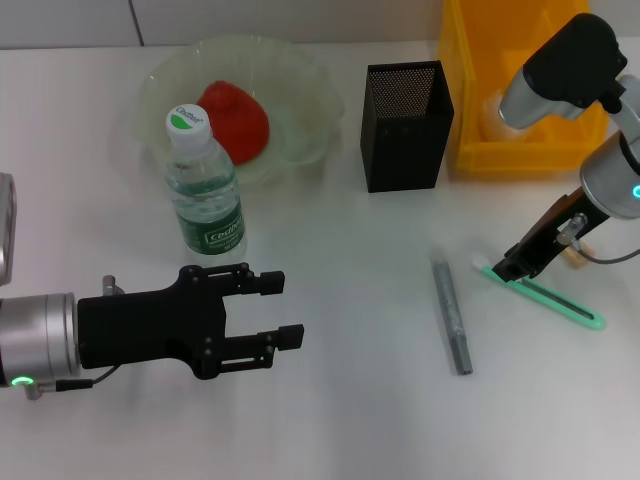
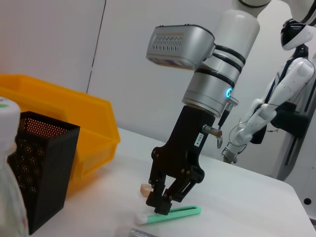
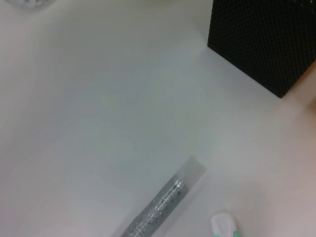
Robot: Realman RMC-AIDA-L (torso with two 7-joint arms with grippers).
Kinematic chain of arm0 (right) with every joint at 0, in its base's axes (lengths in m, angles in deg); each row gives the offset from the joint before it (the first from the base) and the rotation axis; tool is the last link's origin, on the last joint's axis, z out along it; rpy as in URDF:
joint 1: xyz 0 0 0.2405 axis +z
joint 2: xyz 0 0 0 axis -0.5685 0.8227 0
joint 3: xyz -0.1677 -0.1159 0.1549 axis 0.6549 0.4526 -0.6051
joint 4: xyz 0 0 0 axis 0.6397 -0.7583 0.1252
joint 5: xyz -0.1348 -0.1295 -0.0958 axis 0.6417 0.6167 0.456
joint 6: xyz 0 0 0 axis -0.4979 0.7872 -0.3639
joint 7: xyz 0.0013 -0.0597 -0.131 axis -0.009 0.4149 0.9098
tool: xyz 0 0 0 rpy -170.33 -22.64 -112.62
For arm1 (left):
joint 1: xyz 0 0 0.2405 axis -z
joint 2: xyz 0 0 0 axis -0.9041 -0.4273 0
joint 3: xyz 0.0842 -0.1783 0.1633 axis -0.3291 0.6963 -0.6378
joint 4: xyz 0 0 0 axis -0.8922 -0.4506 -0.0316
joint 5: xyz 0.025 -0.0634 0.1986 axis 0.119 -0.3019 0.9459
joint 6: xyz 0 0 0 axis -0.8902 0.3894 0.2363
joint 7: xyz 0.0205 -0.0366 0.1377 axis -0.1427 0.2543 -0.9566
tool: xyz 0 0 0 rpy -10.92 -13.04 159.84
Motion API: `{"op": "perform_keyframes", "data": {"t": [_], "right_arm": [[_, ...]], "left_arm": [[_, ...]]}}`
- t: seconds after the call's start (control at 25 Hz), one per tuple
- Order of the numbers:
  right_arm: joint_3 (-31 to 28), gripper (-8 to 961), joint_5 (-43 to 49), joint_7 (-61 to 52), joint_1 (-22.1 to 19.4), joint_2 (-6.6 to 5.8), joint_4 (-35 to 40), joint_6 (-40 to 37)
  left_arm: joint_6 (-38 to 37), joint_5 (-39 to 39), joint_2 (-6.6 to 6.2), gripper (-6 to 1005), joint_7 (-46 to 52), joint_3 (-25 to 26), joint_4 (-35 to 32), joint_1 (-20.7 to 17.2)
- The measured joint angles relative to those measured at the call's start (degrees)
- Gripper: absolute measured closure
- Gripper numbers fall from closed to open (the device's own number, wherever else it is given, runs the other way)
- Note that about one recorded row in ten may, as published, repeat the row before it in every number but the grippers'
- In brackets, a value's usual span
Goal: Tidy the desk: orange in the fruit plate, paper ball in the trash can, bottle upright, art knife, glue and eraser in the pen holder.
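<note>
Slippage was the worry: right gripper [image 1: 505,270] was pinched around the thin green art knife [image 1: 545,293] lying flat on the desk [image 1: 350,420]; left gripper [image 1: 280,310] hung open, idle.

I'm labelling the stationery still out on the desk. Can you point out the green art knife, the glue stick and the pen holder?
green art knife [image 1: 560,302], head view, middle of its handle.
glue stick [image 1: 451,312], head view, mid-length of the tube.
pen holder [image 1: 405,128], head view, front mesh wall.

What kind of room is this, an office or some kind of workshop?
Probably a robot test lab set up as a desk. A second white robot stands by the wall, a yellow bin sits on the white table, and the walls are bare.
</note>
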Motion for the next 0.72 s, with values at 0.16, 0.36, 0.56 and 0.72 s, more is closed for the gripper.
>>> {"op": "perform_keyframes", "data": {"t": [0.16,0.36,0.56,0.72], "right_arm": [[0.0,754,0.0,0.4,0.5,0.01,-1.3,0.5],[0.0,759,0.1,0.6,1.0,0.02,-2.3,0.8],[0.0,763,0.4,0.8,1.5,0.02,-3.9,1.5],[0.0,767,0.4,1.0,1.6,0.02,-4.0,1.5]], "left_arm": [[0.1,0.0,0.02,312,0.1,0.0,0.0,0.1],[0.1,0.0,0.02,311,0.1,0.0,0.0,0.4],[0.2,0.0,0.02,311,0.2,0.0,0.0,0.4],[0.2,0.0,0.02,311,0.2,0.0,0.1,0.4]]}}
